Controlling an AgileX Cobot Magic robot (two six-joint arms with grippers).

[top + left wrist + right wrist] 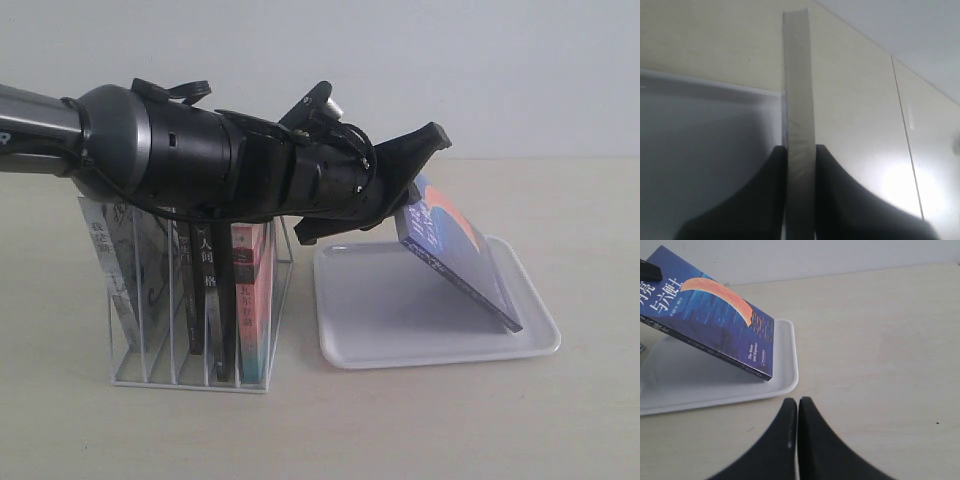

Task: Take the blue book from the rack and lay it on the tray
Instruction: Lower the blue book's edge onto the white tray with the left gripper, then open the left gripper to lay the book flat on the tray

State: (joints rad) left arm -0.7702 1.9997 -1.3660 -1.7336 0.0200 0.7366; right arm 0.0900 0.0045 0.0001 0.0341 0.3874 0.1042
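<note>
The blue book (462, 258), deep blue with an orange-red crescent, leans steeply over the white tray (380, 300). Its lower edge rests on the tray floor near the right rim. My left gripper (418, 190) reaches across from the left and is shut on the book's raised top edge. In the left wrist view the book's pale page edge (799, 90) runs straight out from between the black fingers (765, 200), with the tray (705, 140) below. The right wrist view shows the book (710, 325) and tray (785, 360) ahead of my right gripper (798, 402), which is shut on nothing above the table.
The white wire rack (190, 378) stands left of the tray, under my left arm. It holds black-spined books (215, 290), a pink-and-teal book (252, 300) and a pale leaning one (125, 260). A light wall runs behind the beige table.
</note>
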